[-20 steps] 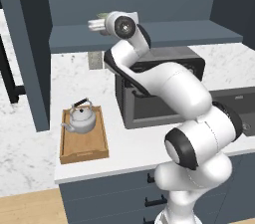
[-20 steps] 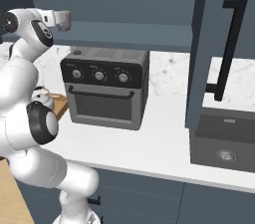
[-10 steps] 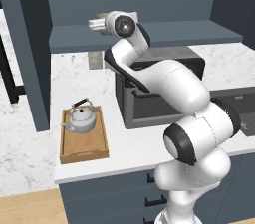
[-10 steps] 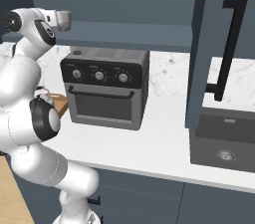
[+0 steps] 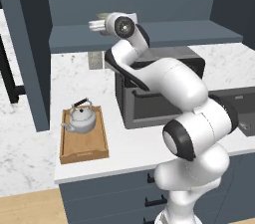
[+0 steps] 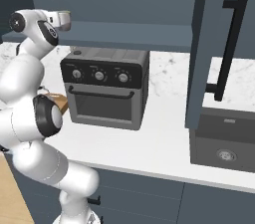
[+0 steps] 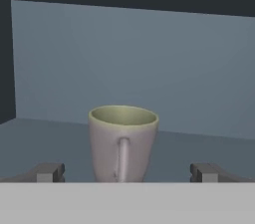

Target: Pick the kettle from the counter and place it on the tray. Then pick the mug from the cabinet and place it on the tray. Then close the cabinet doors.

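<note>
My white arm rises from the base, bends at the elbow above the black countertop oven [image 6: 105,87], and stretches up and back so that my wrist lies level at the shelf of the dark slate-blue wall cabinet [image 5: 149,34]. My gripper [image 7: 127,172] points straight into the cabinet, its two dark fingertips [image 7: 49,172] spread wide apart, one at each side of the small grey-beige mug with the greenish inside [image 7: 122,142]. My jaws stand open and hold nothing; neither tip touches the mug. The mug stands upright on the cabinet shelf between my tips, its handle turned toward me, the blue-grey back wall of the cabinet behind it. In the left base view the mug [image 5: 98,23] shows just past my wrist at the shelf's front.

Lower down, the squat silver-white kettle with the arched black-topped handle [image 5: 81,118] sits upright in the wooden tray [image 5: 84,154], which lies on the white marble-patterned tabletop [image 5: 30,153], left of the oven. One tall slate-blue cabinet door with a long black bar handle [image 6: 211,49] stands swung open at the right.
</note>
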